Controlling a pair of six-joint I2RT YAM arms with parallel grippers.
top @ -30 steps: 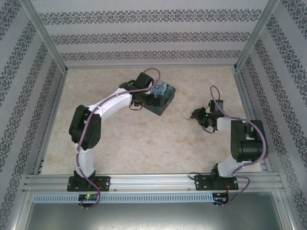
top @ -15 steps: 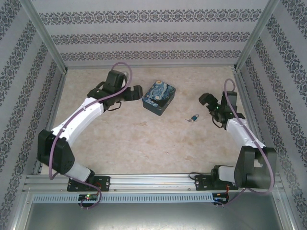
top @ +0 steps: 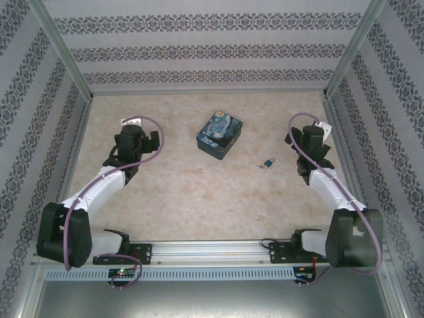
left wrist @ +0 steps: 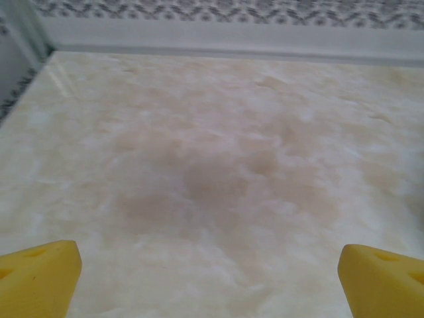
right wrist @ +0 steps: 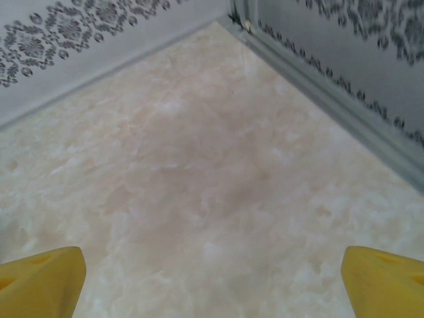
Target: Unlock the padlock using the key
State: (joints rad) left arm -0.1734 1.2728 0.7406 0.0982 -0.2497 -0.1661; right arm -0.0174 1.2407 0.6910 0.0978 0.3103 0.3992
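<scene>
Nearest me, both arms fold back from their bases. The left claw [left wrist: 211, 285] is spread wide with nothing in it. Its yellow fingertips [left wrist: 36, 275] sit at the bottom corners of the wrist view, cut off by the frame, with bare surface [left wrist: 212, 165] between them. The right claw [right wrist: 212, 281] gapes just as wide and is just as empty.

Further out, right of centre, the padlock [top: 269, 162] lies on the surface, between the box [top: 220, 134] and the right arm and apart from both. It is tiny. Its blue body lies roughly left to right, the left end a touch nearer. A dark fleck [top: 261, 165] touches that end; whether that is the key or the lock's loop, I cannot tell.

The swirl-painted box sits corner-on beyond it.
</scene>
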